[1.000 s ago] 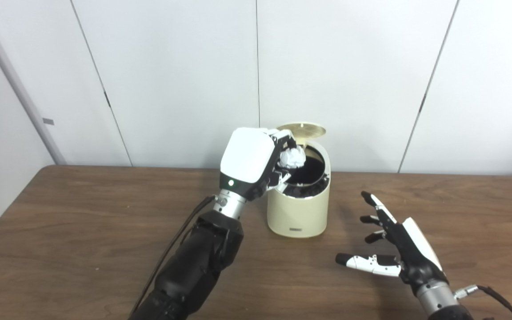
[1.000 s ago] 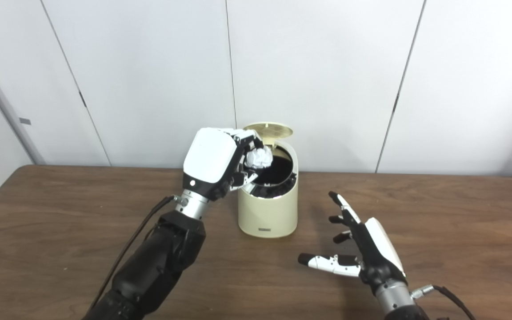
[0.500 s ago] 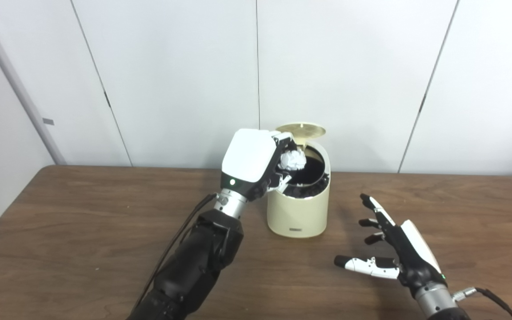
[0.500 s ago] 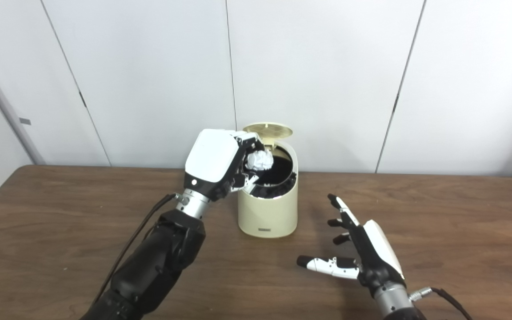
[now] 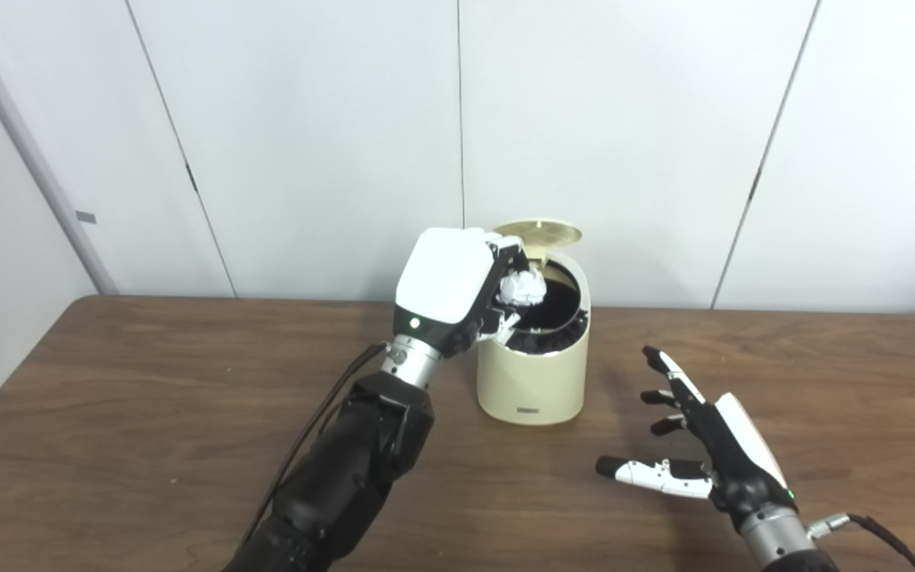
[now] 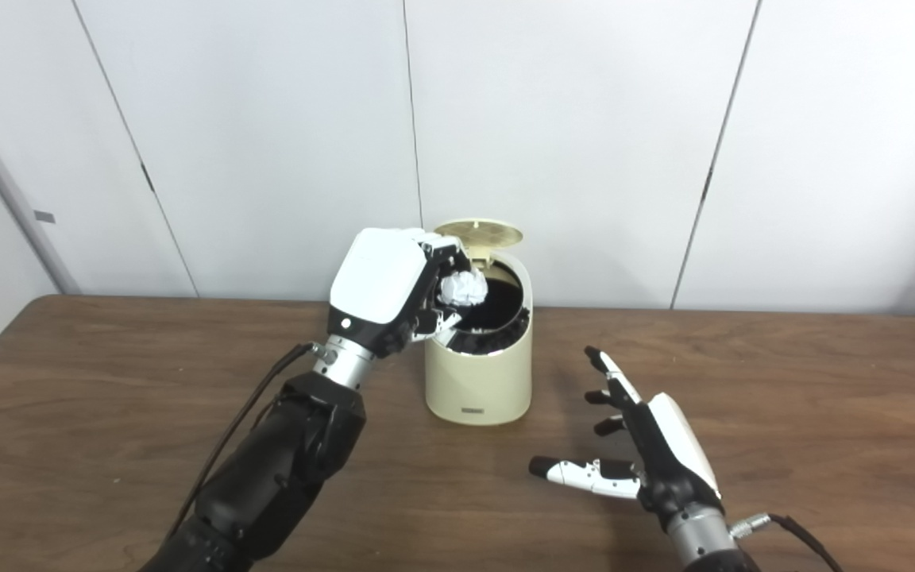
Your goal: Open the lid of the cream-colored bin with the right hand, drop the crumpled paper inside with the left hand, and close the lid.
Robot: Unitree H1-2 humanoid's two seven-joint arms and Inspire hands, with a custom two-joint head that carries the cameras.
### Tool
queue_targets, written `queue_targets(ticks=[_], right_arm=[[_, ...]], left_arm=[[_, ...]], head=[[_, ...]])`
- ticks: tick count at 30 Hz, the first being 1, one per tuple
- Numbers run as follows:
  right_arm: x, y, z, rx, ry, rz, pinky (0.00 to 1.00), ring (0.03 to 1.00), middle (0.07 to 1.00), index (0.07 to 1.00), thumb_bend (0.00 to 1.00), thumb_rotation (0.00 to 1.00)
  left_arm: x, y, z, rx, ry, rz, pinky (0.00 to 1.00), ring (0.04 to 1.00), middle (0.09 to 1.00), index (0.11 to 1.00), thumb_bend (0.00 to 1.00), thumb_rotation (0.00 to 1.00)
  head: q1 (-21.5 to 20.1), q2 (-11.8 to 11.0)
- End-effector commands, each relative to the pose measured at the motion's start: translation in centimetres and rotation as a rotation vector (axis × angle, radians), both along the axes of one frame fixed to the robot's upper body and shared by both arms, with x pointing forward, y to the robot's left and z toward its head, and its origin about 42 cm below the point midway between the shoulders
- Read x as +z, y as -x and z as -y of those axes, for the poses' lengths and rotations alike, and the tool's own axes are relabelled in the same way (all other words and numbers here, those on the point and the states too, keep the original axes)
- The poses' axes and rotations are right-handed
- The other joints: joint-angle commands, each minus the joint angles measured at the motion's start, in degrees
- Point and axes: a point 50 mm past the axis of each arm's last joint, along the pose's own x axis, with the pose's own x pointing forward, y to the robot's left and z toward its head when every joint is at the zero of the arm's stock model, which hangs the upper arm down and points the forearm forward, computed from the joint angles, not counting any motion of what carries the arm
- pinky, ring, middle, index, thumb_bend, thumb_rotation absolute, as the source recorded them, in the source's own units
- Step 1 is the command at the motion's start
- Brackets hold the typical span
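Over the bin [image 5: 533, 373] mouth: left hand [image 5: 457, 290] holds the paper [image 5: 523, 287], not yet released.
Almost nothing has changed over the last second: the left hand has stayed closed on the paper at the bin's left rim, drifting only a touch, and the right hand [image 5: 704, 445] has stayed still. So the drop looks stalled at the release point; my read is the fingers just need to open, provided the paper sits far enough over the dark opening to fall in, not on the rim. Lid [image 5: 538, 232] is up, standing at the back. Right hand hovers over the surface [image 5: 148, 413] right of the bin, fingers spread, empty, so closing remains. Small dark label low on the bin front, unreadable.
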Motion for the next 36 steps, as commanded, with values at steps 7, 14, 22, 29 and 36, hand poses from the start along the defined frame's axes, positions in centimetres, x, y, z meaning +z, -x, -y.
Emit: queue_targets(ticks=[7,14,22,29,36], right_arm=[[1.81,-0.28,-0.5,0.016,-0.014,0.09,0.63,0.812,0.952,0.952,0.82,0.41],[1.84,-0.33,-0.58,0.015,-0.023,0.086,0.64,0.817,0.957,0.95,0.83,0.4],[1.83,-0.4,-0.6,0.018,-0.019,0.086,0.64,0.825,0.956,0.95,0.82,0.4],[1.9,-0.44,-0.59,0.022,-0.024,0.088,0.64,0.827,0.957,0.95,0.82,0.38],[1.95,-0.55,-0.59,0.006,-0.043,0.11,0.63,0.817,0.95,0.945,0.82,0.37]], left_arm=[[2.89,-0.25,0.2,-0.022,0.004,0.069,0.48,0.559,0.6,0.495,0.52,0.07],[3.23,-0.08,0.09,-0.027,0.004,0.066,0.48,0.56,0.611,0.624,0.88,0.17],[3.55,-0.02,0.07,-0.032,0.007,0.066,0.47,0.545,0.609,0.628,0.9,0.2],[3.64,-0.08,0.08,-0.036,0.013,0.059,0.45,0.536,0.609,0.631,0.89,0.2],[3.39,0.36,-0.05,-0.117,0.131,0.062,0.42,0.488,0.545,0.514,0.58,0.07]], head=[[0.1,0.26],[0.15,0.33],[0.22,0.45],[0.22,0.45],[0.22,0.5]])
